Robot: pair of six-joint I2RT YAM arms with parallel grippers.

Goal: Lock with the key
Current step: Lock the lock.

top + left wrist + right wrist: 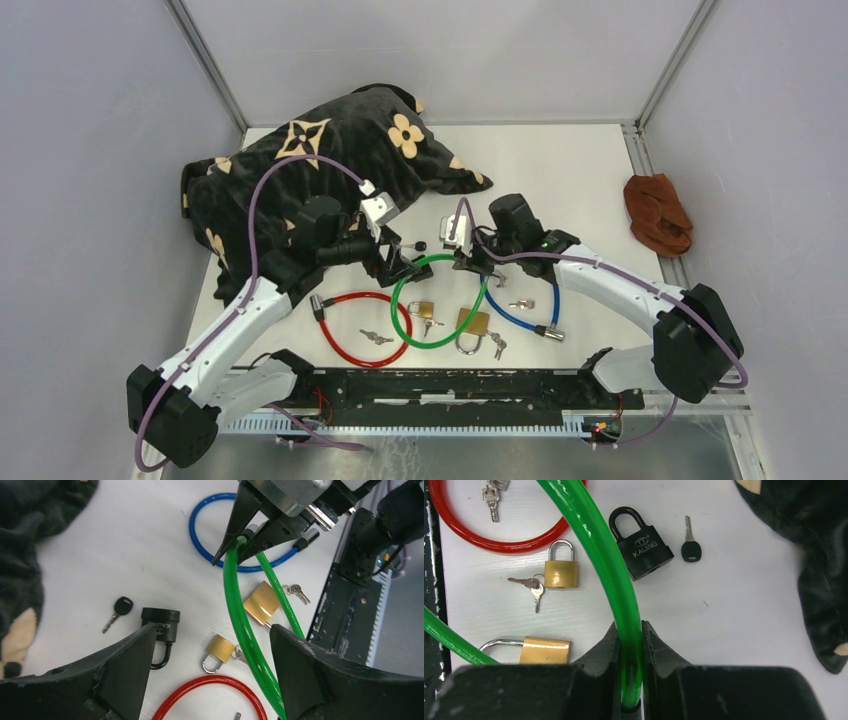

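Observation:
My right gripper (629, 627) is shut on one end of the green cable lock (599, 545), whose loop (437, 343) hangs above the table. My left gripper (212, 655) is open wide and empty, hovering above the table. Between and beyond its fingers lie a black padlock (159, 625), its black-headed key (117, 611) and a small brass padlock (220, 650). In the right wrist view the black padlock (646, 552) and key (690, 547) lie side by side, apart. From the top, the left gripper (400, 268) and the right gripper (472, 265) are close together.
A red cable lock (365, 325) with keys (376, 338) lies front left. A blue cable lock (520, 310) lies at the right. A larger brass padlock (472, 325) is below the edge of the green loop. A black flowered blanket (330, 160) is at the back left, a brown cloth (657, 212) at the right.

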